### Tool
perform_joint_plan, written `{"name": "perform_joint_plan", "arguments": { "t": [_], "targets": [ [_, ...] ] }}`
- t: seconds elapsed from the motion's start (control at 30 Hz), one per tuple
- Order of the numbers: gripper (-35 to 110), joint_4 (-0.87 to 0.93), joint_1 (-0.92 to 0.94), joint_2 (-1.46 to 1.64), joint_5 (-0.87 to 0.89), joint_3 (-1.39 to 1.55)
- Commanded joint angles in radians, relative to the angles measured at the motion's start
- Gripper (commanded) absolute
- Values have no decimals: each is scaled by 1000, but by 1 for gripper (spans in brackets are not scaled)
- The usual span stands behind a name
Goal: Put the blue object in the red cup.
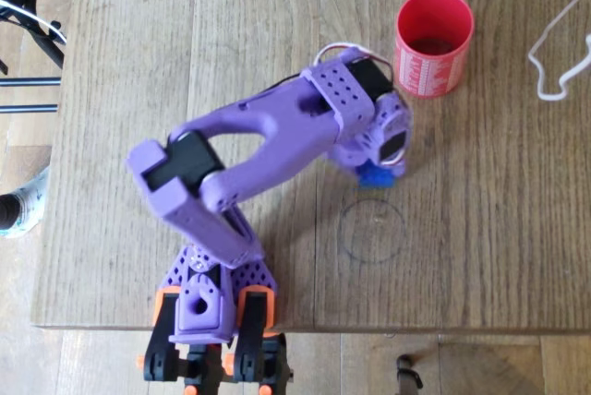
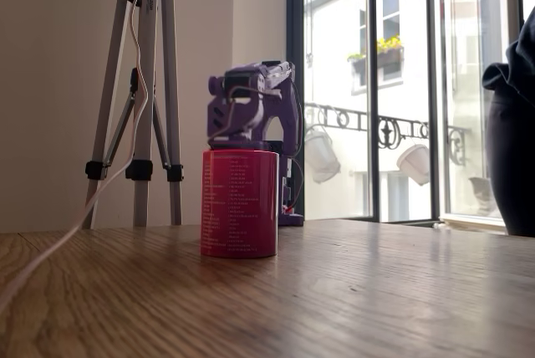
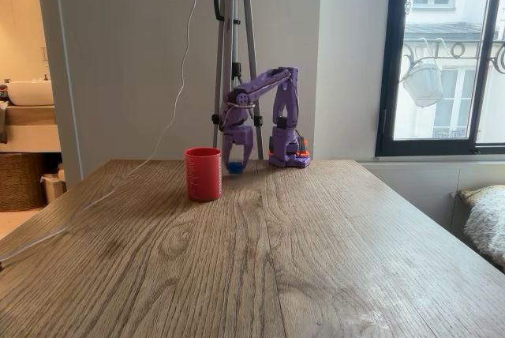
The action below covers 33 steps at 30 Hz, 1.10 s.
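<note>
Your jaws (image 1: 377,172) sit low around the brick (image 1: 374,176), gripping it just over the bench (image 1: 480,229) near the cup (image 1: 433,42). Cable (image 1: 559,49) lies beyond the cup.

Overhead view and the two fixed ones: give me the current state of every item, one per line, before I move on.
Cup: upright on the table, no brick inside.
Brick: at the pincer's tip, low at the table; lifted just off it.
Pincer: pointing down around the brick; gripping it.
Arm: bent forward, reaching toward the cup.
White cable: lying loose on the table.
Tripod: standing behind the table.
</note>
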Motion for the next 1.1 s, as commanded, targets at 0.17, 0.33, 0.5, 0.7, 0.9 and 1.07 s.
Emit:
{"name": "perform_joint_plan", "arguments": {
  "t": [0.17, 0.33, 0.5, 0.7, 0.9, 1.07],
  "targets": [
    [0, 11, 135, 222, -166, -437],
    [0, -140, 117, 307, -302, -440],
    [0, -334, 69, 354, -422, -439],
    [0, -451, -34, 370, -534, -434],
    [0, -403, -186, 364, -581, -413],
    [0, -225, -321, 359, -531, -400]
  ]
}}
